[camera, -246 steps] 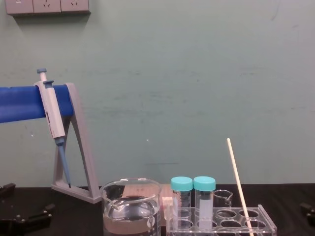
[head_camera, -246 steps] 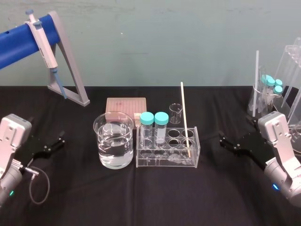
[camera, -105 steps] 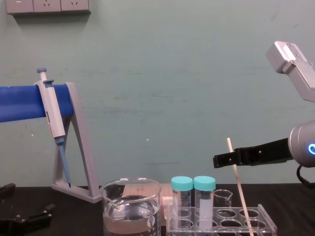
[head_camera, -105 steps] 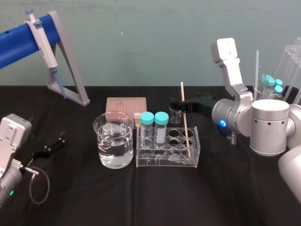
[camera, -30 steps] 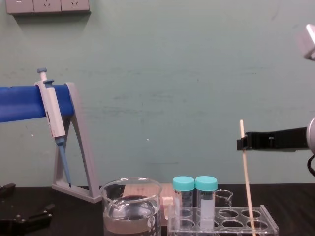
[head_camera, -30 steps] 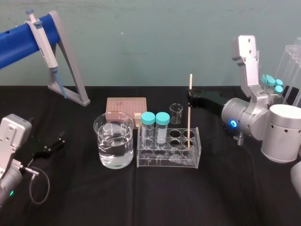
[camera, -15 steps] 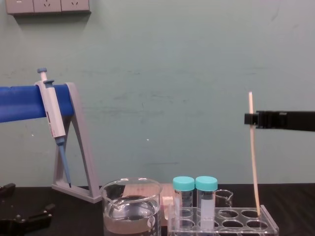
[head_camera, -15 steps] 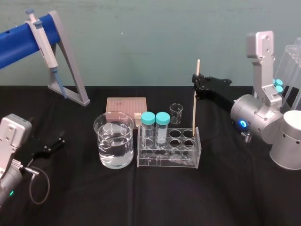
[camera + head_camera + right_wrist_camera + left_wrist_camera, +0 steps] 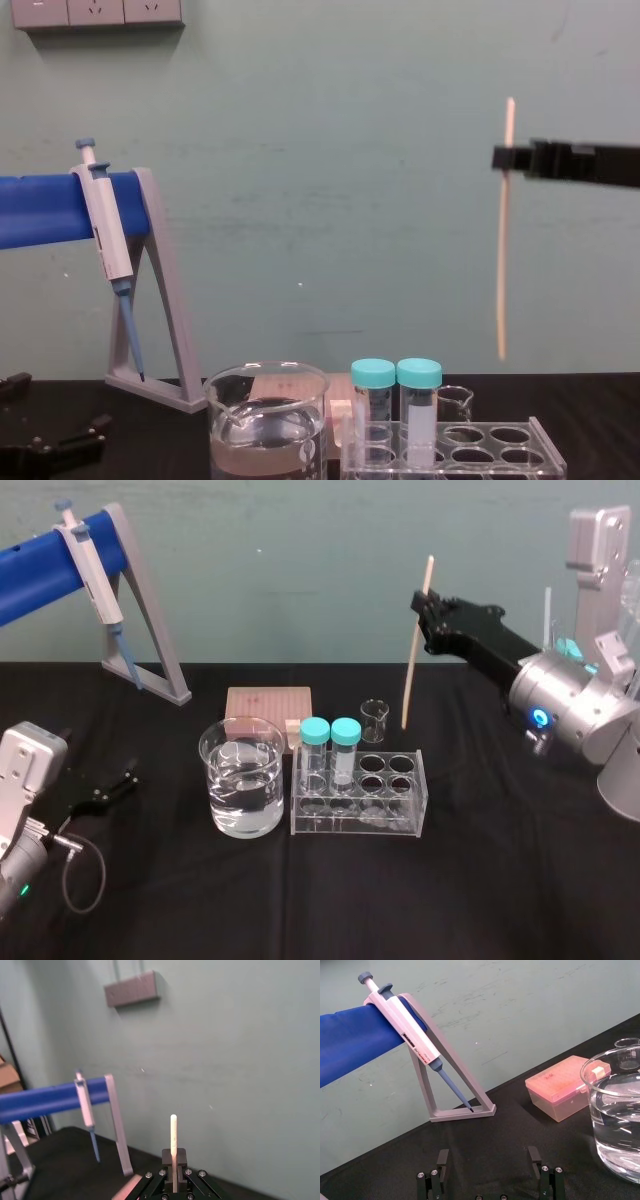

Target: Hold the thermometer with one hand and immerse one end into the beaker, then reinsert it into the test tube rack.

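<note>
- Above the right end of the rack [image 9: 357, 822], towards the back edge of the table [image 9: 480, 900], I am holding the thermometer [image 9: 417, 645] in my right gripper [image 9: 428, 608]. The jaws are pinching it narrowly, just below its top. It is hanging almost upright, with its lower tip in the air, clear of the rack.
- Just beside the rack's left end, the beaker [image 9: 218, 795] is standing, partly filled with liquid. Two capped tubes [image 9: 313, 742] are sitting in the rack's left holes, between the thermometer and the beaker.
- Near the table's left edge, my left gripper [image 9: 118, 783] is resting with its fingers apart, carrying nothing.
- I am judging the carry across to the beaker as the risky part. With my grip so high, the long free end could be swinging. A low pass could be clipping the tube caps or the small beaker [image 9: 373, 720] behind the rack.
- If I am coming down off-centre, the tip could be striking the beaker's rim, tilting the thermometer in my jaws or shoving the glass.
- If I am going too deep, the tip could be pressing on the glass bottom and pushing the thermometer up through my pinch.
- A thin, smooth rod in so narrow a pinch could also be slipping or twisting. It would then be missing its hole on the way back to the rack.
</note>
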`<state>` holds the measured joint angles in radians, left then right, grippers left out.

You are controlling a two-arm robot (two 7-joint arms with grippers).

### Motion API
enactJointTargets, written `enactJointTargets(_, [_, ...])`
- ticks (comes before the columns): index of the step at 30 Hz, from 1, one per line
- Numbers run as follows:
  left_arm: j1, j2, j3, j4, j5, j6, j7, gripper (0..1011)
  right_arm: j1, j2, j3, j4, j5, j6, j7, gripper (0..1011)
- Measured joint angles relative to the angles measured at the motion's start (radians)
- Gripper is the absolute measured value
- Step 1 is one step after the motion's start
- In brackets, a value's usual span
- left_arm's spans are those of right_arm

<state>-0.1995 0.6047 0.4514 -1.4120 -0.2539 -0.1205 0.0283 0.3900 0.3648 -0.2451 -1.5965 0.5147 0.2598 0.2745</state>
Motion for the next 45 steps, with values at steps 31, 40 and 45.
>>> enactJointTargets(31, [0.0, 0.0, 0.0, 0.0, 0.0, 0.0, 0.0, 1004, 0.176, -0.055, -0.219, 0.038, 0.08, -0.022, 0.139, 52])
enactJointTargets(40, [0.0, 0.0, 0.0, 0.0, 0.0, 0.0, 0.0, 1004, 0.207, -0.081, -0.278, 0.117, 0.066, -0.093, 0.174, 52])
enactJointTargets(45, [0.0, 0.0, 0.0, 0.0, 0.0, 0.0, 0.0, 1004, 0.221, -0.099, -0.305, 0.185, 0.053, -0.143, 0.201, 52])
